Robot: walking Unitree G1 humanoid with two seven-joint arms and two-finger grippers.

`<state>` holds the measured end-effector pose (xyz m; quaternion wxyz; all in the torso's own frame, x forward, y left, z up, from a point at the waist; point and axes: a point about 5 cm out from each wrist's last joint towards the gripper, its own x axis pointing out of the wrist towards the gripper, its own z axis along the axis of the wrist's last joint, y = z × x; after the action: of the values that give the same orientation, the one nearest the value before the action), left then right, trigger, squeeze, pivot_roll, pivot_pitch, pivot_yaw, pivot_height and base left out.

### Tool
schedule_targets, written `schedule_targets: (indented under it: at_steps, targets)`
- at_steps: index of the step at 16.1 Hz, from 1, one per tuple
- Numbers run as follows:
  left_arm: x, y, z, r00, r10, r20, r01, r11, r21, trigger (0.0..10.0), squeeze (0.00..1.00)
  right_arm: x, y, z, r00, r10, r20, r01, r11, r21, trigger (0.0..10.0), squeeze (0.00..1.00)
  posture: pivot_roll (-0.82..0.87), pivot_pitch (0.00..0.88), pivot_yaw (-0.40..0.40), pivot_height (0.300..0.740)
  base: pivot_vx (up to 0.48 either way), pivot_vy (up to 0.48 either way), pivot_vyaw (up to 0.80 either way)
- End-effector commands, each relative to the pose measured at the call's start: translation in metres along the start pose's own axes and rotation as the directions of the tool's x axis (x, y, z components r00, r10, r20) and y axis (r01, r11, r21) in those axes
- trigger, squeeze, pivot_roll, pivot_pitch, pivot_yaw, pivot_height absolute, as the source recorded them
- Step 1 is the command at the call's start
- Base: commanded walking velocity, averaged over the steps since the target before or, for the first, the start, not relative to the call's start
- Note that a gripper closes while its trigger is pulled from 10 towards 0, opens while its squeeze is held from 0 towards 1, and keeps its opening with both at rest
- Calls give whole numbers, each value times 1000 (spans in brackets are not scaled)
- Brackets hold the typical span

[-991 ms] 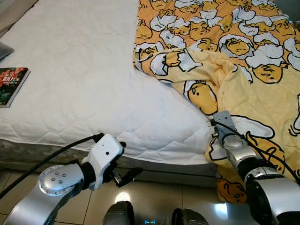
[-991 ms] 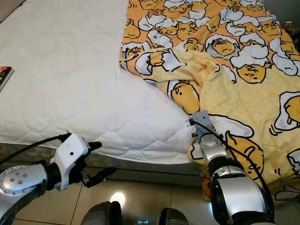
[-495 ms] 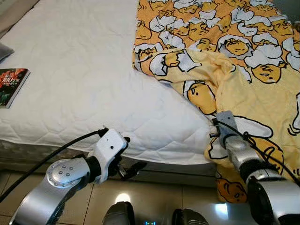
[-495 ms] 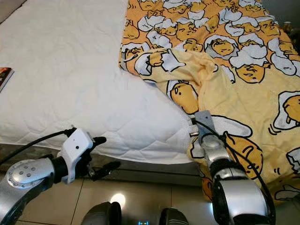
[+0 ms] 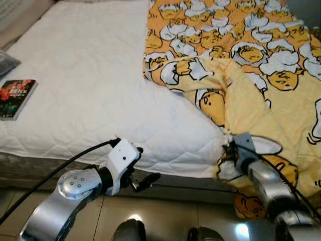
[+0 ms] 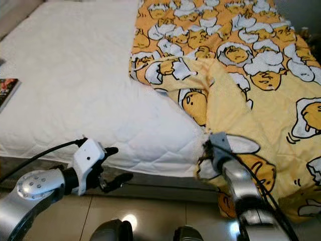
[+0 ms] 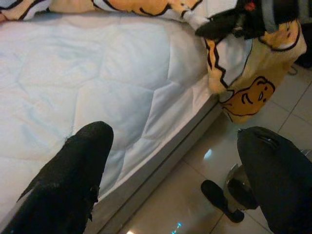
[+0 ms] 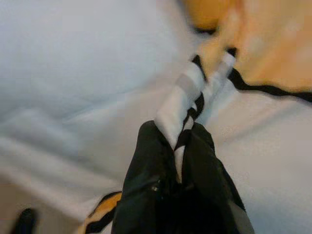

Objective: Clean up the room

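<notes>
Camera tilted up since a second ago; left gripper (image 5: pixel 146 179) has edged right, fingers spread, empty, lower centre-left. Right wrist view shows right gripper (image 8: pixel 181 146) pinching the yellow blanket (image 5: pixel 261 75) edge at the mattress (image 5: pixel 90 90) corner, centre-right.

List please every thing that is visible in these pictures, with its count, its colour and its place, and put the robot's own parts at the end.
Mattress: one, white quilted, across the left and middle.
Blanket: one, yellow with cartoon print, over the bed's right part, its edge hanging toward the floor.
Book: one, red and dark cover, flat on the mattress at far left.
Floor: glossy pale tiles, below the bed's edge.
Left claw: black fingers open, in front of the mattress side.
Right claw: black fingers shut on the blanket edge at the bed's near edge.
</notes>
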<state>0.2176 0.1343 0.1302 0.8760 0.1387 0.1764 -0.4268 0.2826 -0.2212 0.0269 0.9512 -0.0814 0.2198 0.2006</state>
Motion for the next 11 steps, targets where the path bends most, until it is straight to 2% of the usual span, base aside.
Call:
schedule_targets:
  at_steps: [1, 2, 3, 4, 7, 8, 9, 10, 11]
  targets:
    - [0, 2, -2, 1000, 5, -9, -5, 1000, 8, 10000, 0, -3, 21, 1, 978, 209, 22, -209, 978, -13, 0, 0, 14, 84, 47, 740, 0, 0, 0]
    - [0, 1, -2, 1000, -6, -6, 6, 1000, 6, 10000, 0, -19, 41, -6, 909, 417, 6, -417, 908, -31, 0, 0, 11, 83, 47, 740, 0, 0, 0]
    - [2, -4, -3, 999, -49, -11, 49, 999, 4, 10000, 0, -41, 62, -23, 790, 608, -74, -611, 791, -20, 0, 0, 9, 84, 46, 740, 0, 0, 0]
    - [2, -8, -4, 996, -82, -21, 82, 997, 5, 10000, 0, -52, 71, -34, 722, 678, -137, -686, 727, -14, 0, 0, 10, 84, 46, 740, 0, 0, 0]
    - [-1, -12, -7, 990, -131, -43, 131, 991, 2, 10000, 0, -66, 83, -56, 591, 749, -298, -782, 623, 13, 0, 0, 14, 85, 49, 740, 0, 0, 0]
    - [-1, -12, -7, 991, -128, -43, 129, 992, 2, 10000, 0, -68, 87, -58, 583, 749, -315, -787, 617, 11, 0, 0, 15, 86, 50, 740, 0, 0, 0]
    - [-2, -11, -7, 990, -130, -46, 130, 992, 0, 10000, 0, -62, 93, -66, 587, 739, -331, -779, 626, 16, 1804, 0, 13, 84, 51, 740, 0, 0, 0]
    - [-3, -11, -8, 989, -135, -52, 136, 991, 0, 10000, 0, -55, 99, -75, 590, 720, -365, -771, 636, 7, 10000, 0, 12, 83, 52, 740, 0, 0, 0]
    - [-4, -11, -8, 989, -139, -55, 139, 990, 2, 10000, 0, -54, 101, -77, 590, 716, -374, -767, 641, 18, 10000, 0, 12, 84, 52, 740, 0, 0, 0]
